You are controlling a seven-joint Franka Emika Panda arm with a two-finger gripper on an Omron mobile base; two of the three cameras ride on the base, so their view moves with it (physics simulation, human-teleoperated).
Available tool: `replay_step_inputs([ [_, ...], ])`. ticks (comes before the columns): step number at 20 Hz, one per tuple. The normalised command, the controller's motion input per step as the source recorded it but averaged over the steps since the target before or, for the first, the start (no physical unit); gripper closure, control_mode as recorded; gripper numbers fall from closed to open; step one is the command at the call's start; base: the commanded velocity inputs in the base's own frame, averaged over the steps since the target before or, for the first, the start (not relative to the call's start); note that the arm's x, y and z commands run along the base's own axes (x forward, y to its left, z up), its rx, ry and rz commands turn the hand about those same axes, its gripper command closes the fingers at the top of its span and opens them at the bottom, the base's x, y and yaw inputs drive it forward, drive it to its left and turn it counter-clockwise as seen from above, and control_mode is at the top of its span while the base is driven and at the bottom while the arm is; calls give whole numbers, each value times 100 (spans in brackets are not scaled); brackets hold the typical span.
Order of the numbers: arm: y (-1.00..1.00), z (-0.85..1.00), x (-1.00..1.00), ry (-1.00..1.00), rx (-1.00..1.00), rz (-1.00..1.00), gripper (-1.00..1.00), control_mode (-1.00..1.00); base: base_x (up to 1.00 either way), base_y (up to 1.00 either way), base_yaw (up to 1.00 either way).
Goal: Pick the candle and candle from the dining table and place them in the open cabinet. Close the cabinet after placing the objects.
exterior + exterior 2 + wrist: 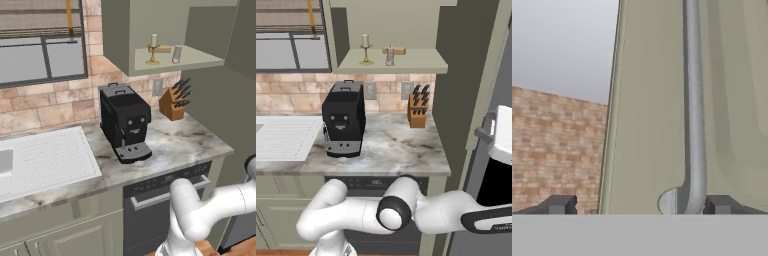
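The sage-green cabinet (165,62) stands open above the counter. On its shelf are the cream candle on a gold holder (153,47) (365,47) and the stubby pale-grey candle (176,54) (389,56), with a small wooden block (398,50) behind them. In the hand view my gripper (641,205) is open, close against the cabinet door (647,125). The lower end of the door's silver bar handle (694,110) lies between the fingertips, nearer the right one (719,204). Nothing is held. The dining table is out of view.
A black coffee machine (125,122) and a knife block (174,102) stand on the marble counter (190,142). A white draining board and sink (45,160) lie to the left. The swung-out door (471,75) hangs at the right, with a brick wall (557,150) behind it.
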Motion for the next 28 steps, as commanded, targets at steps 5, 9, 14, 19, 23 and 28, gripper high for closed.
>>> replay_step_inputs([
  [5,75,0,7,9,-7,-14,-100,-100,0,0,0],
  [9,78,0,23,20,-9,-17,-100,-100,0,0,0],
  [14,82,0,42,26,-10,-19,-100,-100,0,0,0],
  [19,76,0,48,26,-7,-20,-100,-100,0,0,0],
  [23,83,2,54,16,-2,-24,-100,-100,0,0,0],
  [28,84,1,60,3,0,-31,-100,-100,0,0,0],
])
